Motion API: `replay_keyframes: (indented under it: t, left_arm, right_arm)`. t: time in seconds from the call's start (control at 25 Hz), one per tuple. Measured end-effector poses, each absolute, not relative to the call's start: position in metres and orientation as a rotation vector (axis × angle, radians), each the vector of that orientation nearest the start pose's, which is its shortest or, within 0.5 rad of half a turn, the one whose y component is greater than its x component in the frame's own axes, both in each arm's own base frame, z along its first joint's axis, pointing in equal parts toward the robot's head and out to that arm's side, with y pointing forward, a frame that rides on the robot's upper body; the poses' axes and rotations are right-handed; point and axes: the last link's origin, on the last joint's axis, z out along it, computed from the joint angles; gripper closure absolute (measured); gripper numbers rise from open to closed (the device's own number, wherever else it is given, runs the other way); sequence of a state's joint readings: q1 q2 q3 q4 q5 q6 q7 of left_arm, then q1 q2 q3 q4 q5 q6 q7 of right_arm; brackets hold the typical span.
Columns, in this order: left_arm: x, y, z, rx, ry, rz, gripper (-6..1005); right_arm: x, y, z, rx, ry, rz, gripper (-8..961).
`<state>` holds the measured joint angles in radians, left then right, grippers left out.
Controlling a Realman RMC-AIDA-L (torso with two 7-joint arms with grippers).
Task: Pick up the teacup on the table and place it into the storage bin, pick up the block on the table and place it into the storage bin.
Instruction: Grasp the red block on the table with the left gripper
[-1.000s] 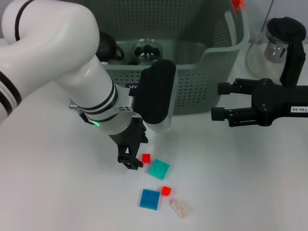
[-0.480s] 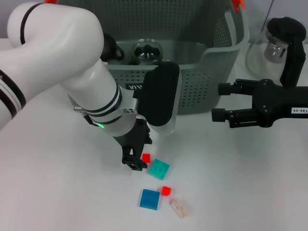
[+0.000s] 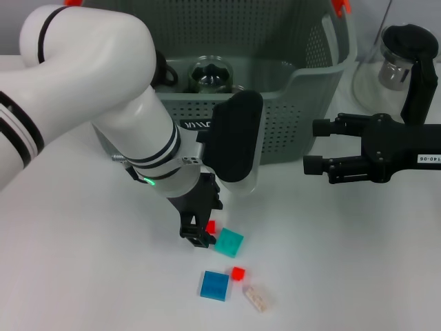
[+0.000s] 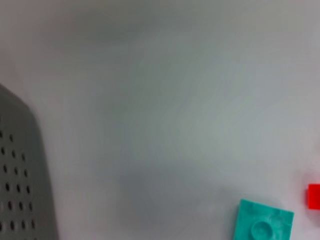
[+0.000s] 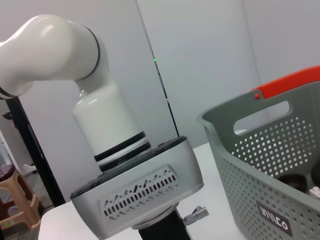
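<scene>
In the head view the left pincer [image 3: 200,233] is low over the white table [image 3: 358,262] in the lower middle of the frame, its dark fingertips at a small red block [image 3: 210,226] and just beside a teal block [image 3: 228,243]. Its fingers are partly spread; whether they are pressed on anything cannot be told. Below these lie a blue block [image 3: 215,285], a second small red block [image 3: 238,274] and a clear block [image 3: 256,298], close together near the bottom edge. The left wrist view shows the teal block [image 4: 263,226] and a red block [image 4: 314,196] on the table at the lower right of its frame.

The grey-green storage bin [image 3: 303,103] fills the upper middle, behind the left arm. Inside it sits a glass teacup [image 3: 211,73], next to a dark object that is hard to identify.

The right pincer [image 3: 318,146] hovers at the right of the frame, level with the bin's front wall, its black fingers spread and holding nothing.
</scene>
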<state>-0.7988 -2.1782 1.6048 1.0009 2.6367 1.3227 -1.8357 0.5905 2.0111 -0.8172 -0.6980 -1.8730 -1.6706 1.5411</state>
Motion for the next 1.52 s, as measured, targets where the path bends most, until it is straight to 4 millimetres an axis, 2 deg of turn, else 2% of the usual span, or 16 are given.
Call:
replay_keyframes:
  t: [0.36, 0.6, 1.52]
  left_arm:
    - [-0.1533, 0.3550, -0.1023, -2.954, 0.337, 0.818, 421]
    - [-0.1534, 0.3549, -0.1023, -2.955, 0.331, 0.820, 499]
    - [-0.1554, 0.3559, -0.1051, -2.963, 0.250, 0.886, 632]
  right_arm:
    - [0.2231, 0.3442, 0.0240, -2.855, 0.594, 0.802, 12]
    - [0.2235, 0.3440, 0.0241, -2.854, 0.595, 0.801, 11]
    - [0.2260, 0.3420, 0.0235, -2.851, 0.602, 0.802, 12]
